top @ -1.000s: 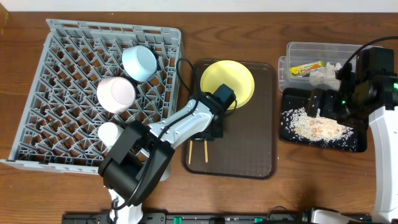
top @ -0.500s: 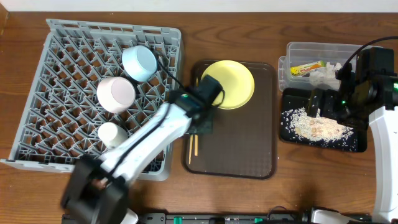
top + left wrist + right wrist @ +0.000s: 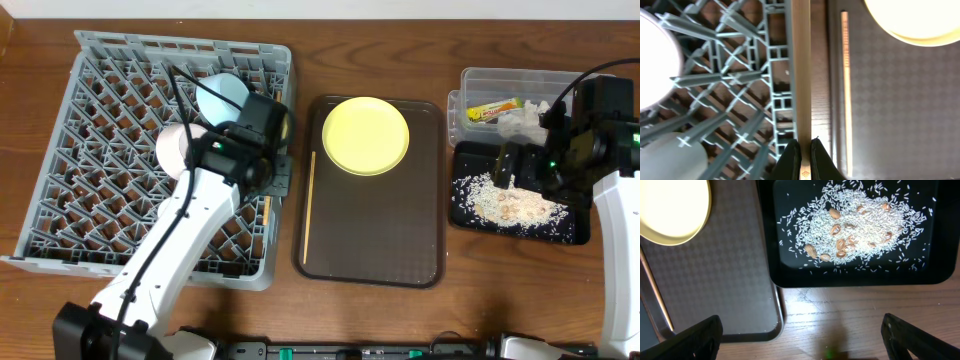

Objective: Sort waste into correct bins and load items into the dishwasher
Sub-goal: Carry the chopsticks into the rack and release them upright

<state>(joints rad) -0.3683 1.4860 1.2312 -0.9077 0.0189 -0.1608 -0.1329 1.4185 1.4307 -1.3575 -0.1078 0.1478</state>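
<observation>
Left wrist, left fingers (image 3: 792, 161) clamped on chopstick (image 3: 801, 65) over dish rack (image 3: 776, 52) edge, right fingers (image 3: 696, 337) spread apart

A brown wooden table (image 3: 400, 320) runs up to a pale wall (image 3: 400, 6).

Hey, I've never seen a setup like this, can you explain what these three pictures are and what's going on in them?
It is a two-armed robot at a table. One picture looks down from above; the other two come from cameras on each wrist. The left gripper pinches a wooden chopstick at the edge of the grey dish rack. The right gripper hangs open near a black tray of rice scraps. A yellow plate and second chopstick lie on the brown tray.
</observation>
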